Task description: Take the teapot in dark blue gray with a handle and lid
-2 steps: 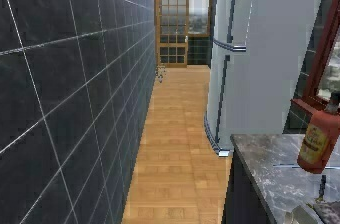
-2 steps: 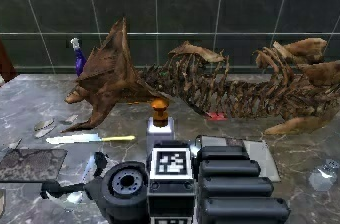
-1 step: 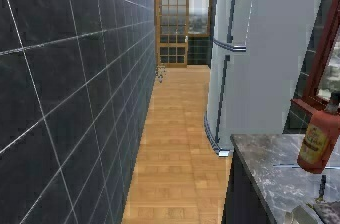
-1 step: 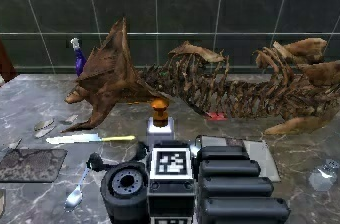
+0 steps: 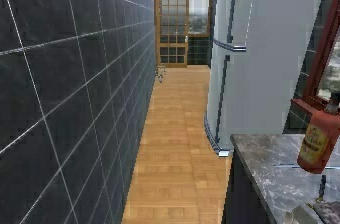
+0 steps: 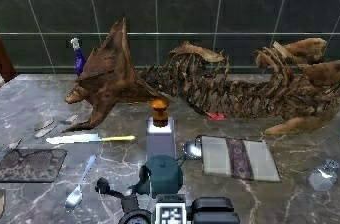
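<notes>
I see dark blue-gray teapot (image 6: 165, 176) standing on marble counter (image 6: 278, 195), low in arm side view, right at arm's end. Gripper (image 6: 118, 196) just left of it; I cannot tell claw's spread, nor whether it holds anything. 1 orange-topped grey container (image 6: 159, 122) just behind teapot. Brown dragon figure (image 6: 218, 85) sprawls along wall. Forward view: red bottle (image 5: 320, 138) on counter, fridge (image 5: 243, 70) beyond.

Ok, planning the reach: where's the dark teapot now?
Arm side view, low centre: the teapot stands on the marble counter, just below an orange-capped dispenser, left of a patterned mat.
</notes>
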You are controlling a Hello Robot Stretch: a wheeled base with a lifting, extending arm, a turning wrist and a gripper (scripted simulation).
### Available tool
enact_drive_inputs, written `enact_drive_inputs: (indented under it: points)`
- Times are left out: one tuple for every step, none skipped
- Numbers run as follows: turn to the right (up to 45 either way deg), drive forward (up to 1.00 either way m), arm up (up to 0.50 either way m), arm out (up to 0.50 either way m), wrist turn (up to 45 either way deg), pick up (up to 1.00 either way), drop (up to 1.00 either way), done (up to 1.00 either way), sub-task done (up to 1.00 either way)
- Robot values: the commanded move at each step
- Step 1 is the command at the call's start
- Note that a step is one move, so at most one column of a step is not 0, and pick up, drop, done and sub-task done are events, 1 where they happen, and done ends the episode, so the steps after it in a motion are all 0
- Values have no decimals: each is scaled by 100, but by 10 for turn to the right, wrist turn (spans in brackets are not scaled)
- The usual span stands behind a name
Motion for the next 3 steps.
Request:
enact_drive_inputs:
  points:
    - [0, 0, 0, 0, 0, 100, 0, 0, 0]
    - [0, 0, 8, 0, 0, 0, 0, 0, 0]
    - [0, 0, 0, 0, 0, 0, 0, 100, 0]
